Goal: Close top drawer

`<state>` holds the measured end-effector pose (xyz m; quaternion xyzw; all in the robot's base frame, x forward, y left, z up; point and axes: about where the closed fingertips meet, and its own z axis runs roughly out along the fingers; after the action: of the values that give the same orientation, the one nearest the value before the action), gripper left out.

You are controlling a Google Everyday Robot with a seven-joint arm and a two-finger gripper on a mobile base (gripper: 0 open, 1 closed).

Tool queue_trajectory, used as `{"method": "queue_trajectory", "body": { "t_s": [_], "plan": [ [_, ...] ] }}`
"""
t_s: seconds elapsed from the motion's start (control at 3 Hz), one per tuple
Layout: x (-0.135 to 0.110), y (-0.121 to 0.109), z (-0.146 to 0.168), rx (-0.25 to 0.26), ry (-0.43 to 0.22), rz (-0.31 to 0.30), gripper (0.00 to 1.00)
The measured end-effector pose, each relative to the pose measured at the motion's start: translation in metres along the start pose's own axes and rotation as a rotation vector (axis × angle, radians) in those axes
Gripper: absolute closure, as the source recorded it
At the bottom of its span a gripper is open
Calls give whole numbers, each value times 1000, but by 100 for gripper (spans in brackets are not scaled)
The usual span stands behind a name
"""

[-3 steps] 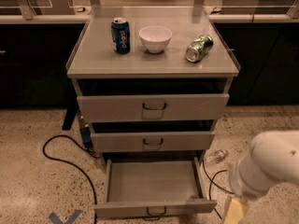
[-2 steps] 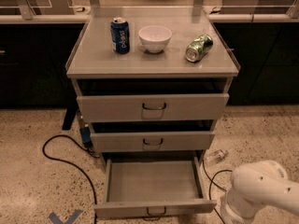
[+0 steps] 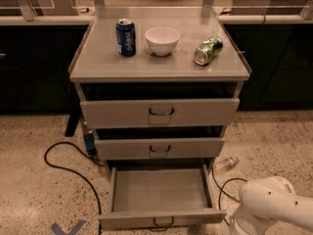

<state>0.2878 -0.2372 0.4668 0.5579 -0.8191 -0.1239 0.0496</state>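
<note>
The grey metal cabinet (image 3: 230,72) has three drawers. The bottom drawer (image 3: 161,191), the lowest of the three, is pulled far out. Its long flat tray is empty, and its low front carries a small dark wire handle (image 3: 162,223) at the bottom edge of the view. The middle drawer (image 3: 159,148) and the uppermost drawer (image 3: 160,112) stand slightly ajar. My white arm (image 3: 274,210) is at the lower right, just right of the open drawer's front corner. My gripper is hidden below the frame's bottom edge.
On the cabinet top stand a blue soda can (image 3: 126,37) and a white bowl (image 3: 162,40), and a green can (image 3: 208,50) lies on its side. A black cable (image 3: 58,164) and a clear bottle (image 3: 226,163) lie on the speckled floor. Dark counters stand behind.
My arm has sunk lower at the right of the open drawer. The yellowish gripper seen a second ago has dropped out of the frame. The drawers have not moved.
</note>
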Motion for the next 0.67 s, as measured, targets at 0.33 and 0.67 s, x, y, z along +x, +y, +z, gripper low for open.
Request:
{"method": "queue_trajectory", "body": {
  "t_s": [0.33, 0.67],
  "plan": [
    [11, 1, 36, -53, -16, -32, 0],
    [25, -21, 89, -118, -84, -94, 0]
  ]
}}
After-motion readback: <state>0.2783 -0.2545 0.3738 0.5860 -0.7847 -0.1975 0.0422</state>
